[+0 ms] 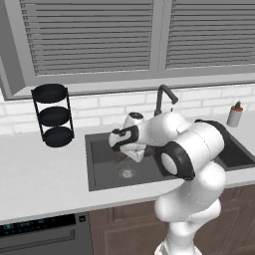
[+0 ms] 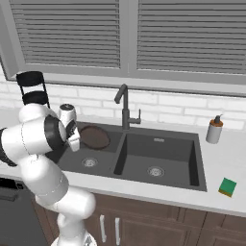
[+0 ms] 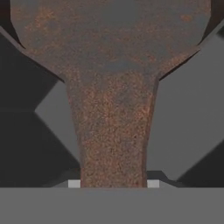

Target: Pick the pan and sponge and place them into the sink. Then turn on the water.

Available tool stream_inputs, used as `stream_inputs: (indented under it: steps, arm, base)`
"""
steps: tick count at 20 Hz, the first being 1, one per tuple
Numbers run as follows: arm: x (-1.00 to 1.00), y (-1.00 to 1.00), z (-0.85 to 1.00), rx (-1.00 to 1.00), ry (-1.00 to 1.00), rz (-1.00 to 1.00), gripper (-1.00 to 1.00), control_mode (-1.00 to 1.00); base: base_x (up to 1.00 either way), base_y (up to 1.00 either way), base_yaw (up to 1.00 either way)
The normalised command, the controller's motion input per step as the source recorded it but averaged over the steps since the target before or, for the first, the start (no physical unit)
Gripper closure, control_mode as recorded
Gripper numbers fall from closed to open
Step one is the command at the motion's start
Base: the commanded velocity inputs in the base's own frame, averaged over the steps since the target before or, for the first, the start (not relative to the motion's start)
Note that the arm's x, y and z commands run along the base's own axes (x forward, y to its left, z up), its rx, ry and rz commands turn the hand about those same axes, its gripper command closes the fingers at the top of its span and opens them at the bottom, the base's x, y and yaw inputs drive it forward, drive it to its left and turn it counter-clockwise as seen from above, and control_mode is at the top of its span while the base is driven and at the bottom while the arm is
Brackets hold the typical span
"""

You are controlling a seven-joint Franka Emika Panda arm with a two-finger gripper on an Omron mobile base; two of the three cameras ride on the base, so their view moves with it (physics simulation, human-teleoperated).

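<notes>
Pincer (image 3: pixel 113 183) clamped on the pan (image 2: pixel 94 137) by its brown handle, pan body straight ahead of the fingertips over the left bowl of the sink (image 2: pixel 192 178); sponge (image 2: pixel 227 187) on the counter far off to its right.

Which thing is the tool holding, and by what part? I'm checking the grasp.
The pan, gripped by its handle, which runs between the tool's tips, over the sink.

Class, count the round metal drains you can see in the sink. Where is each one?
2. One drain sits in the floor of the sink's left bowl, in front of the pan; the other drain is in the right bowl's floor. None appears hidden.
</notes>
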Motion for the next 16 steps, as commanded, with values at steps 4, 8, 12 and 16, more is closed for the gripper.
stream_inputs:
  steps: [4,8,12,16]
  arm:
    - [0.57,0.00,-0.64,-0.08,0.04,-0.06,1.00,-1.00]
    - [0.35,-0.06,-0.79,-0.02,0.07,-0.11,1.00,-1.00]
    - [0.23,-0.10,-0.72,-0.01,0.06,-0.13,1.00,-1.00]
    - [-0.03,-0.19,-0.39,0.00,0.03,-0.23,1.00,-1.00]
  base:
    - [0.00,0.00,0.00]
    - [0.00,0.00,0.00]
    - [0.00,0.00,0.00]
    - [0.00,0.00,0.00]
